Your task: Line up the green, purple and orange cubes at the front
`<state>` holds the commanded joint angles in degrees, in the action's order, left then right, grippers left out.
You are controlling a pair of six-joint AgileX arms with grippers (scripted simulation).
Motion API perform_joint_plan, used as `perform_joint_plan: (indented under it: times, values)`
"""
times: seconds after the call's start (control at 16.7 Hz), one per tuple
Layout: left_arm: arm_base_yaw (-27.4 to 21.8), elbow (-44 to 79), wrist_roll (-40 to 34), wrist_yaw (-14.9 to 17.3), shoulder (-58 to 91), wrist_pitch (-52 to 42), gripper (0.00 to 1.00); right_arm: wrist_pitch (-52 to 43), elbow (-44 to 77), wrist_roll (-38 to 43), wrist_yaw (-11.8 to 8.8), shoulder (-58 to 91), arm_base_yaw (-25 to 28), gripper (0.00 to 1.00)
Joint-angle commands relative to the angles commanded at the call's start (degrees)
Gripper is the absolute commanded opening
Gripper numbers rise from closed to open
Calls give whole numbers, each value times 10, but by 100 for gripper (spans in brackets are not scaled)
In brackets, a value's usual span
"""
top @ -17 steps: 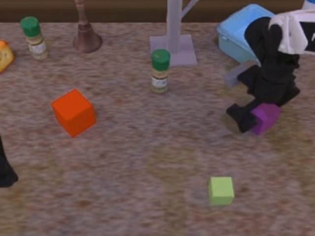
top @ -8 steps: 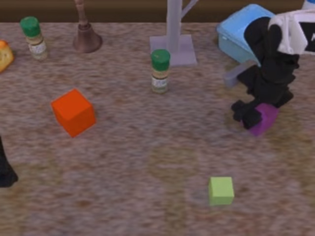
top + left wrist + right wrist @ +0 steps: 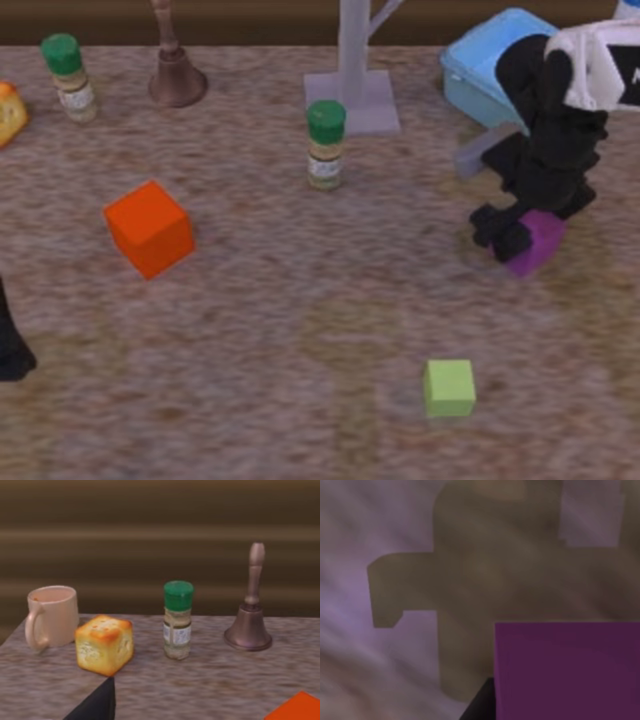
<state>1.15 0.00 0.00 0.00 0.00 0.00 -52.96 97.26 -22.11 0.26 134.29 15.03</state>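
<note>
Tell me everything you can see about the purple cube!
The purple cube is a plain matte block with flat faces and sharp edges. It sits toward the table's right side, in front of the blue tub and well behind the green cube. In the top view it looks turned at an angle. The right gripper is shut on it, black fingers covering part of it. The right wrist view shows one flat purple face up close, above a shadow on the table.

Simulated tabletop: speckled table (image 3: 300, 320), flat brown backdrop.
</note>
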Motion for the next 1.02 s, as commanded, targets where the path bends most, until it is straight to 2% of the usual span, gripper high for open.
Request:
perform_joint_plan:
  times: [0.24,0.6,1.02]
  values:
    - [0,0,0,0,0,0,100,-15,11,2,-4,-15,0,0]
    - [0,0,0,0,0,0,100,-130,84,2,-4,-52,4,0]
    - [0,0,0,0,0,0,100,-137,88,10,-4,-56,5,0]
